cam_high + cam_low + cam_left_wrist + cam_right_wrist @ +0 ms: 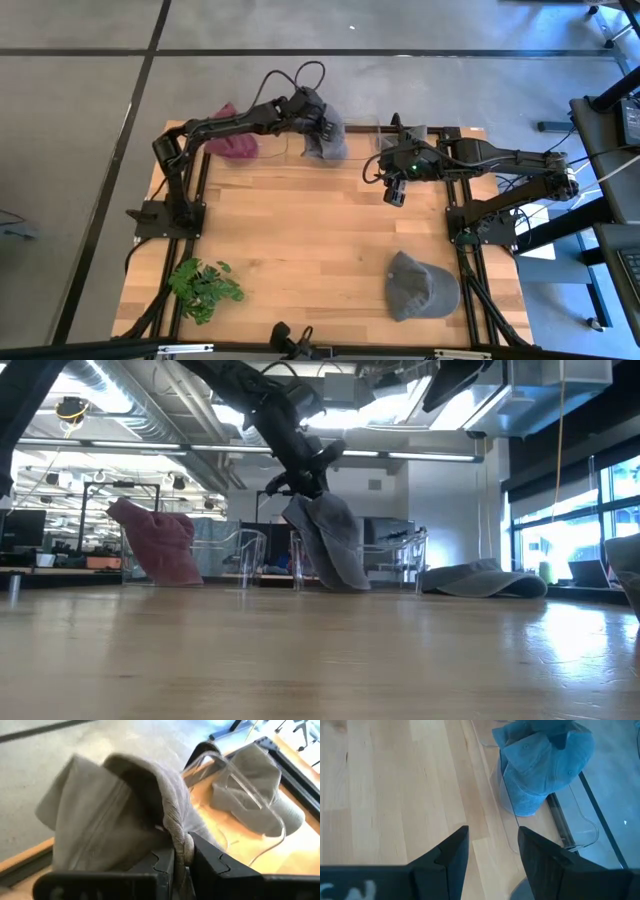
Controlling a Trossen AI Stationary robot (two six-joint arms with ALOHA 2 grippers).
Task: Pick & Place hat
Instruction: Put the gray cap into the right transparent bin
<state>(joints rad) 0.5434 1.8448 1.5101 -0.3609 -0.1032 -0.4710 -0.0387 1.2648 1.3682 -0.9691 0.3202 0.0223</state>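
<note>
My left gripper (pixel 316 118) pinches the grey hat (pixel 327 135) tight by its edge, holding it up at the far side of the table (pixel 300 230) by the clear stands (pixel 250 555). The hat could slip or snag on a stand and knock it. My right gripper (pixel 394 191) waits open nearby

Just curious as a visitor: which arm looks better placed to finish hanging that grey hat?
Probably the left: its gripper is shut on the grey hat at the clear stands. The right gripper hangs open, holding nothing.
</note>
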